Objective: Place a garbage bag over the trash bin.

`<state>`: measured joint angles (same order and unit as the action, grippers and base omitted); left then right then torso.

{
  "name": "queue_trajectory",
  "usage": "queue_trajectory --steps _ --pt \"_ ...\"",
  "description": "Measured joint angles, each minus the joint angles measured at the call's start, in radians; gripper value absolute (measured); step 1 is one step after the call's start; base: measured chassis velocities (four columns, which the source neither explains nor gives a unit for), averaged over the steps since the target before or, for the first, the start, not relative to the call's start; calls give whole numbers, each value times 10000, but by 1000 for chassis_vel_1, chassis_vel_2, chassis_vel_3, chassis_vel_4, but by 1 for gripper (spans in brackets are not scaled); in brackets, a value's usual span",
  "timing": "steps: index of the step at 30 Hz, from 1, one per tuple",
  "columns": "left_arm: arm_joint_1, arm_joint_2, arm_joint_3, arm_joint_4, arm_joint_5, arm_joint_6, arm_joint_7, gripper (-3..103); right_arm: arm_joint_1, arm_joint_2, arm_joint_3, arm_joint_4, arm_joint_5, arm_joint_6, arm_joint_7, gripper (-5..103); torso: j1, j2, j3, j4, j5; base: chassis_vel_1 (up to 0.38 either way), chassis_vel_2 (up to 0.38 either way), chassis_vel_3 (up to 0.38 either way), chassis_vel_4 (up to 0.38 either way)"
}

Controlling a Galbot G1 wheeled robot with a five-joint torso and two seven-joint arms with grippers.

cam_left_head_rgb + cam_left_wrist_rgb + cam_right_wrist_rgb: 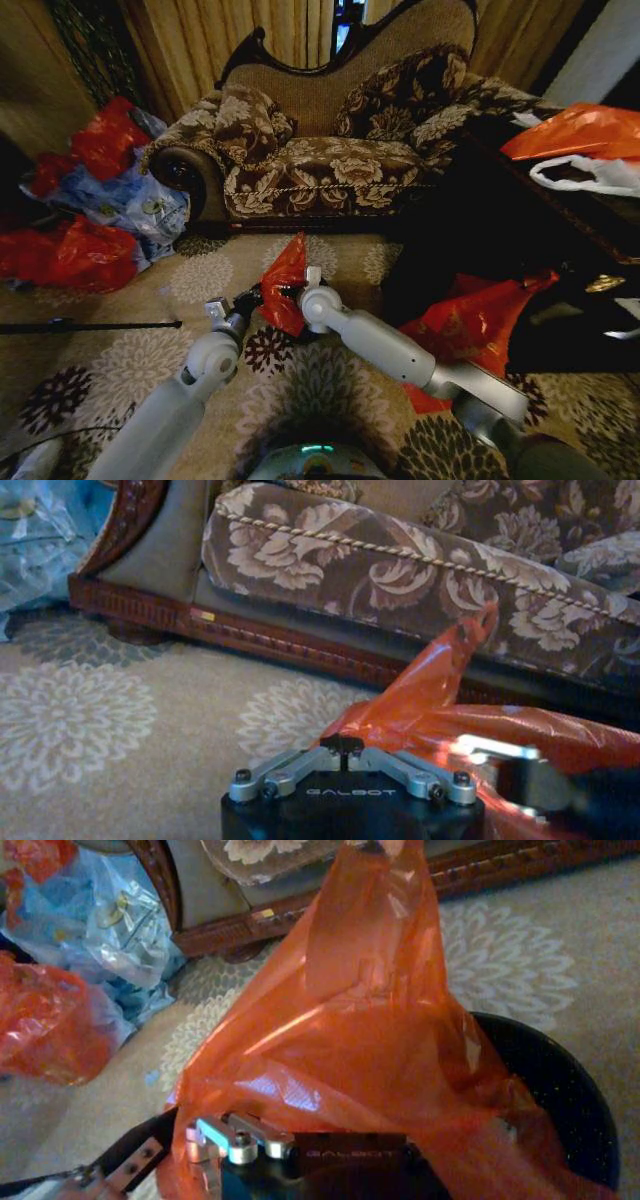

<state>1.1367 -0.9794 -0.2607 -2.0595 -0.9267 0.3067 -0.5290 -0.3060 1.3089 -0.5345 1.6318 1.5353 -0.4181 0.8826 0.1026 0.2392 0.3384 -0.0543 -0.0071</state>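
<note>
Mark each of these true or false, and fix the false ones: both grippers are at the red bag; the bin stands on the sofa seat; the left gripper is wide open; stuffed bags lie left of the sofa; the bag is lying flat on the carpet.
1. Both grippers are at the garbage bag. True: the left gripper and right gripper meet at it.
2. The trash bin stands on the sofa seat. False: it stands on the carpet in front of the sofa.
3. The left gripper is wide open. False: its fingers are shut on the bag's plastic.
4. Stuffed red bags lie left of the sofa. True.
5. The bag lies flat on the carpet. False: it is held up above the bin.
</note>
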Motion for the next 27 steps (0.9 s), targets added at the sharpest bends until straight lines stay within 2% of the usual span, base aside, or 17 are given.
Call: queue_trajectory --steps 8,12,18,23,25,26,27 --pt "-24 -28 -66 204 33 -86 32 0 -5 -1141 40 1551 781 -132 149 100 0 0 0 -3 0 0 0 0 0" --pt "-75 -58 -13 303 65 -102 32 0 -6 -1342 166 2025 1137 -149 204 100 0 0 0 -3 1 0 0 0 0" --pt "-125 -74 62 370 76 -104 30 0 -99 -1354 168 2225 1178 -157 91 100 0 0 0 -2 1 0 0 0 0" --pt "-188 -95 117 383 78 -109 30 0 -348 -1238 204 2226 1190 -38 -668 100 0 0 0 -3 0 0 0 0 0" --pt "-200 -132 154 388 113 -140 44 0 -484 -1125 208 2176 1084 133 -1493 100 0 0 0 -2 0 0 0 0 0" --pt "-200 -132 154 388 113 -140 44 0 -484 -1125 208 2176 1084 133 -1493 100 0 0 0 -2 0 0 0 0 0" --pt "-199 -156 179 387 131 -159 86 0 -540 -1055 186 2098 1000 246 -1856 100 0 0 0 -2 0 0 0 0 0"
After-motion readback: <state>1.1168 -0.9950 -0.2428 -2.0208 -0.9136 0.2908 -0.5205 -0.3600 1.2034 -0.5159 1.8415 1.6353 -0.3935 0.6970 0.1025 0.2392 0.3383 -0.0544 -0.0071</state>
